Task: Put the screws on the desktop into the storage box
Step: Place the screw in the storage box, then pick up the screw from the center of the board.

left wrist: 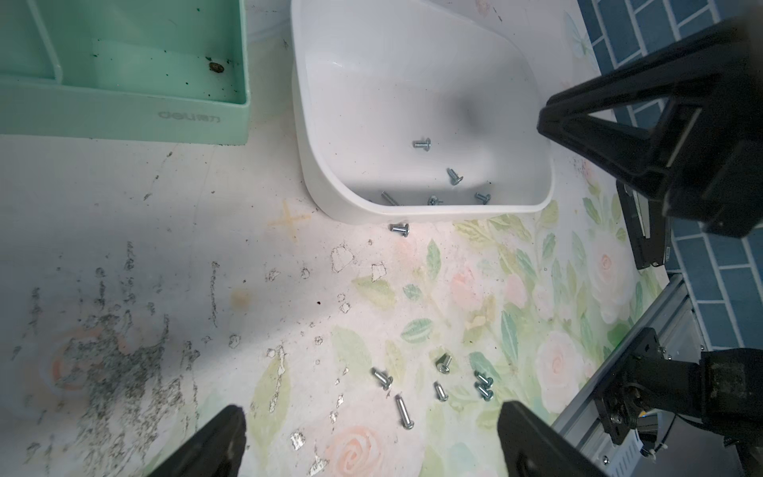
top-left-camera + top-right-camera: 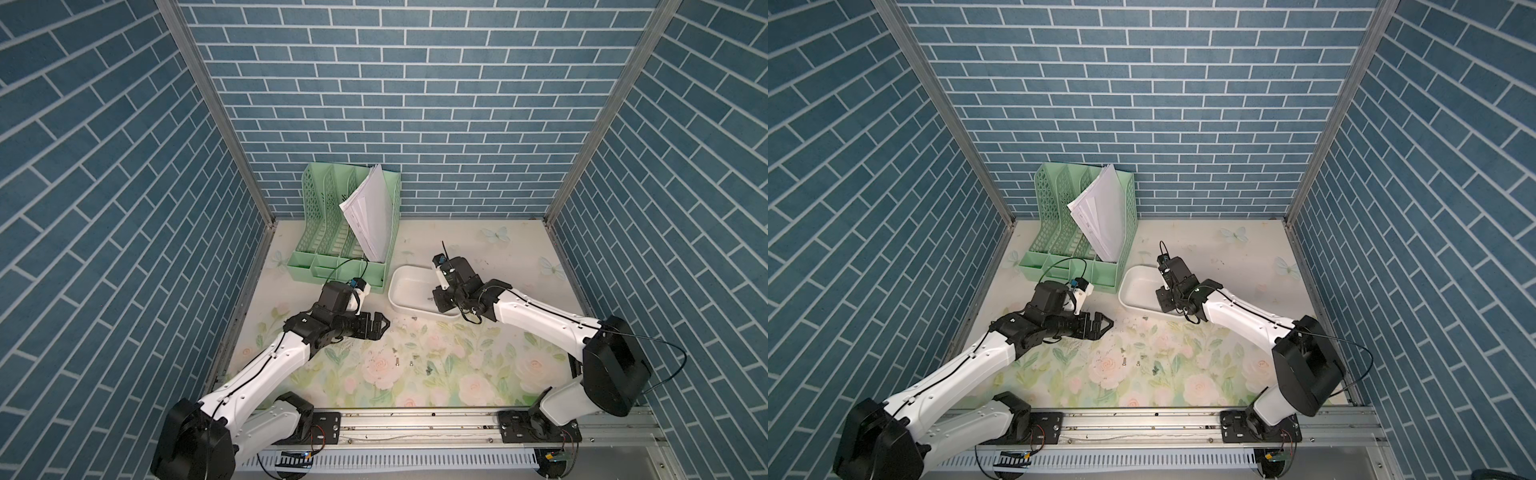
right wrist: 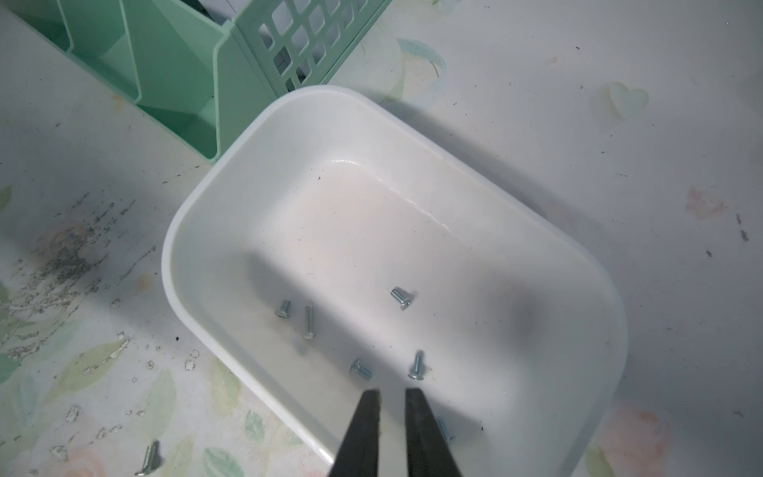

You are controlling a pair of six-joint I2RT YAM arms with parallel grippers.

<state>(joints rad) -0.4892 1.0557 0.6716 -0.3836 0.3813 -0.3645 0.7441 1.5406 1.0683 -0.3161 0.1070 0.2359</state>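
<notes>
The right gripper, jaws narrowly parted and empty, is hovering over the storage box; screws are lying outside its robot-side wall, nearer the wide-open left gripper

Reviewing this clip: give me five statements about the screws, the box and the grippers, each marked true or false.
1. The storage box already holds several screws. True.
2. No screws are left outside the box. False: a cluster lies on the desktop near the left gripper, and a lone screw lies beside the box's wall.
3. The right gripper hangs over the storage box. True.
4. The left gripper is shut on a screw. False: its fingers stand wide apart, empty.
5. The mint-green file rack is empty. False: white papers lean in the file rack.
</notes>
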